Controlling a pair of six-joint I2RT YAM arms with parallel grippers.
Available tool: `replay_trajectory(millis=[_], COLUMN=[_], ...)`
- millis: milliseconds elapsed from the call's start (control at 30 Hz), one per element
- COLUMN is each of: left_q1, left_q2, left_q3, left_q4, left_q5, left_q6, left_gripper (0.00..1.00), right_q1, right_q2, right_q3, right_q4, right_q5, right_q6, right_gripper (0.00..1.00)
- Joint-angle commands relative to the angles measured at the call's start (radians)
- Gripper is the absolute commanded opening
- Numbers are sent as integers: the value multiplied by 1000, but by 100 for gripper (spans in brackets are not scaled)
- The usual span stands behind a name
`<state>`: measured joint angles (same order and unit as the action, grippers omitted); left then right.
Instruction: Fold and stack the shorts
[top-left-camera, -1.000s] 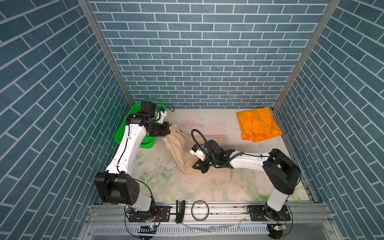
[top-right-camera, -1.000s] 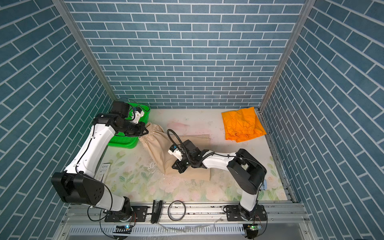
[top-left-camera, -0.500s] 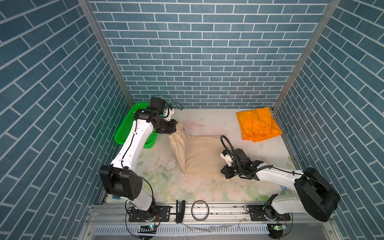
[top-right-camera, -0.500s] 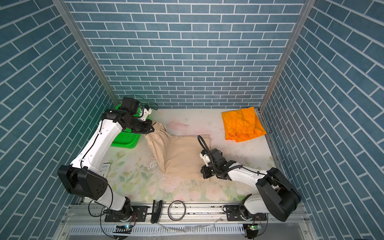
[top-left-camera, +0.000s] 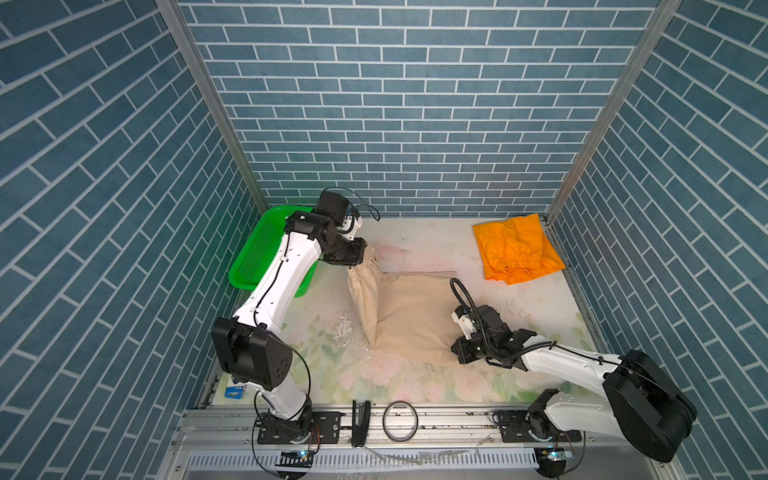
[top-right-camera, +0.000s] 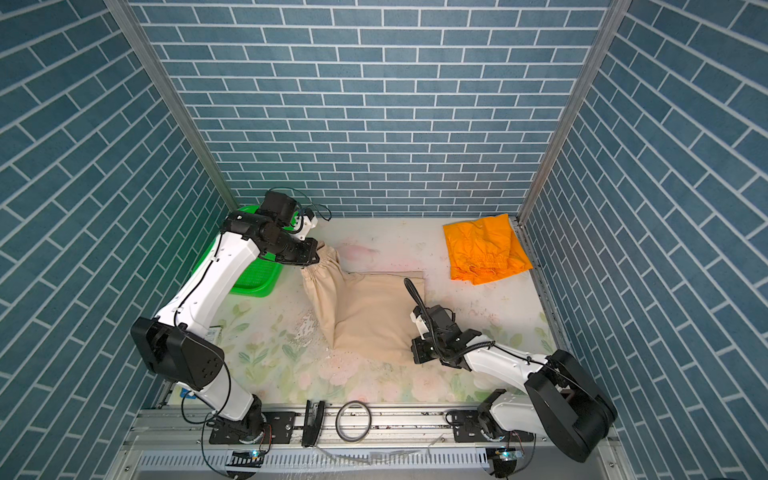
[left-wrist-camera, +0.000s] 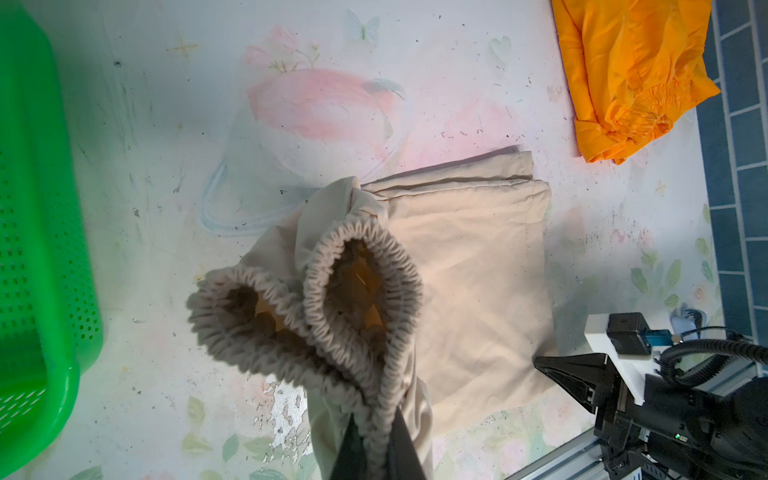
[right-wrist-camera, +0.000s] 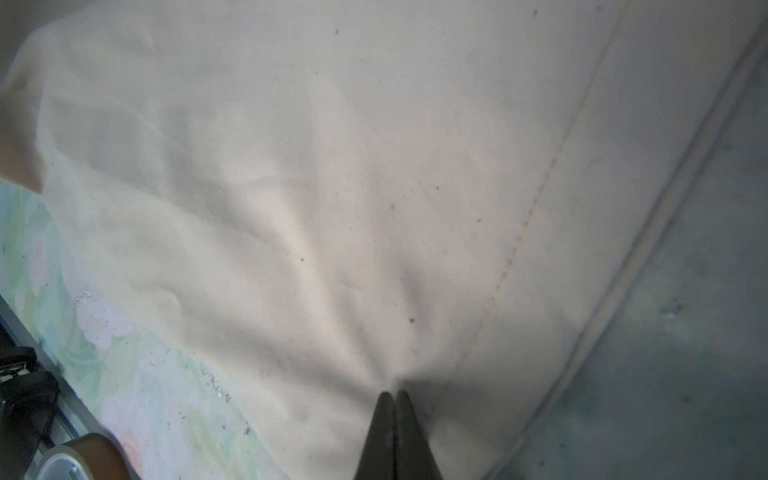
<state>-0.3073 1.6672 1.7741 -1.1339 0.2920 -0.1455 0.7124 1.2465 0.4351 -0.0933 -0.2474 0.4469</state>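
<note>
orange shorts (top-left-camera: 515, 249): folded flat at the far right corner of the tabletop (top-left-camera: 415, 245), well apart from everything else. judged done.
beige shorts (top-left-camera: 409, 316): mid tabletop, doubled leg on leg, not yet folded small, not yet stacked on the orange.
left claw (left-wrist-camera: 376, 449) clamped on the gathered waistband, holding it raised near the green basket (top-left-camera: 249, 266). right claw (right-wrist-camera: 392, 401) pinched shut on the near hem corner, cloth puckering into its tips.
materials: beige looks matte and woven, with a ribbed elastic band gaping in two loops and a stitched hem. orange is thinner and crinkly. basket is rigid perforated plastic.
</note>
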Motion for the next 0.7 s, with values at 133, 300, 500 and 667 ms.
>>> replay_trajectory(millis=[133, 300, 500, 667], left_q1=[-128, -218, -297, -354], left_q2=[83, 138, 212, 244], left_q3=[106, 130, 159, 151], left_q4=[-47, -20, -2, 72], left_q5=[-33, -28, -13, 28], left_q6=[-30, -69, -108, -150], left_gripper=[0, 0, 0, 0], right_q1=[-2, -3, -2, -2], right_q2=[-12, -7, -5, 7], right_q3=[-32, -42, -54, -78], right_q4=[11, 33, 57, 113], right_q5=[-4, -6, -19, -31], right_q6=[49, 49, 56, 77], right_gripper=[0, 0, 0, 0])
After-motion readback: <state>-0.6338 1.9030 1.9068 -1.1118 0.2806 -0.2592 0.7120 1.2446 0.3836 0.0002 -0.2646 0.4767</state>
